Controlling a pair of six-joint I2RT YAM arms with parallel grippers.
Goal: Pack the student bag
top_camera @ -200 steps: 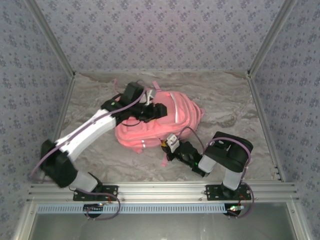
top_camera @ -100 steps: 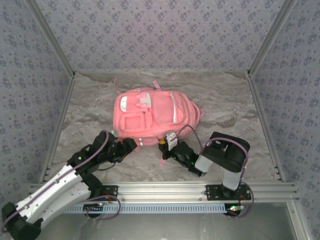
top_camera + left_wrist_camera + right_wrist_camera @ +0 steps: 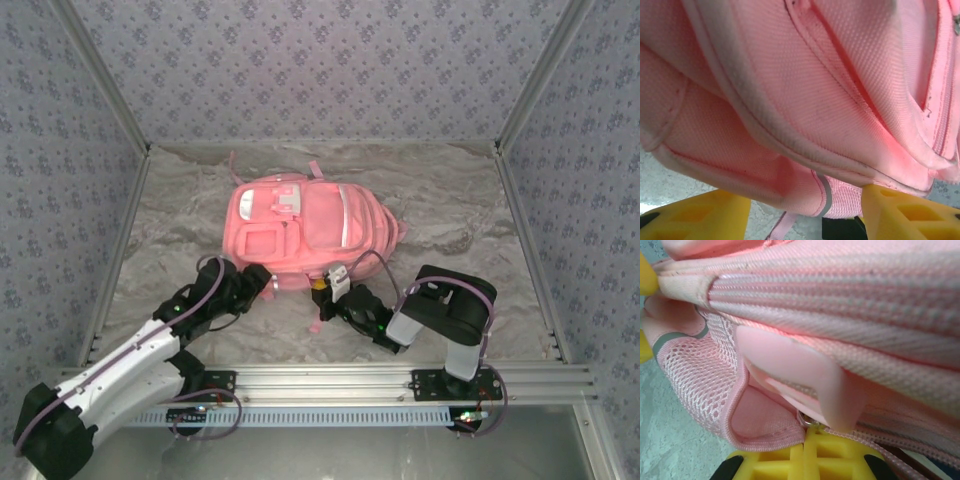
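While the bag (image 3: pixel 305 232) lies in the middle of the bench (image 3: pixel 470 235), long axis roughly 9 to 3 o'clock, the left tool (image 3: pixel 262 284) stands open astride its 7 o'clock corner; the right tool (image 3: pixel 329 293), closed, meets its 6 o'clock edge.

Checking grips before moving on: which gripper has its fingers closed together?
The right gripper: its yellow fingers meet against the student bag, whereas the left gripper's fingers stand apart.

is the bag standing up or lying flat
Lying flat: the bag has its front pockets facing up, back on the table.
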